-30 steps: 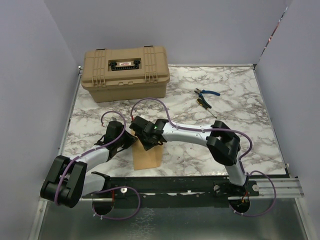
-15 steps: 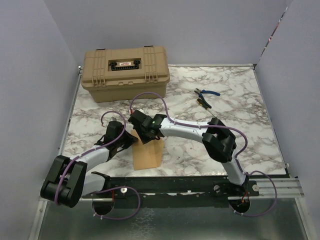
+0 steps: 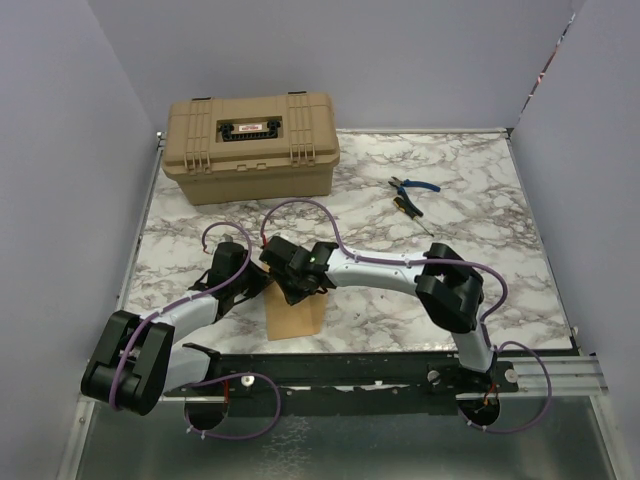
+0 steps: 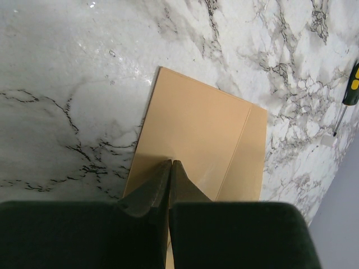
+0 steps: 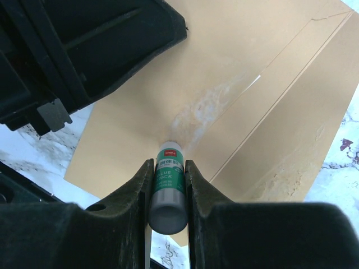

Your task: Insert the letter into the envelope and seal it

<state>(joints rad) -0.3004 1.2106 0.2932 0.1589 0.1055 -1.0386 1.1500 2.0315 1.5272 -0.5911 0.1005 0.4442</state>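
The orange-brown envelope [image 3: 296,316] lies flat on the marble table near the front edge. It also shows in the left wrist view [image 4: 202,129] and in the right wrist view [image 5: 235,61]. My left gripper [image 4: 171,163] is shut and empty, its tips pressing down on the envelope's left part; in the top view it [image 3: 262,284] sits at the envelope's far left corner. My right gripper [image 5: 168,163] is shut on a green-and-white glue stick [image 5: 168,182] whose tip touches the envelope, beside whitish glue smears [image 5: 207,103]. No separate peach letter shows.
A tan hard case [image 3: 250,146] stands at the back left. Blue-handled pliers [image 3: 413,185] and a small screwdriver [image 3: 410,209] lie at the back right; the screwdriver also shows in the left wrist view [image 4: 349,95]. My two wrists are close together over the envelope.
My right gripper with the glue stick moved away over the envelope and then back toward me. The left gripper and the envelope have stayed put.
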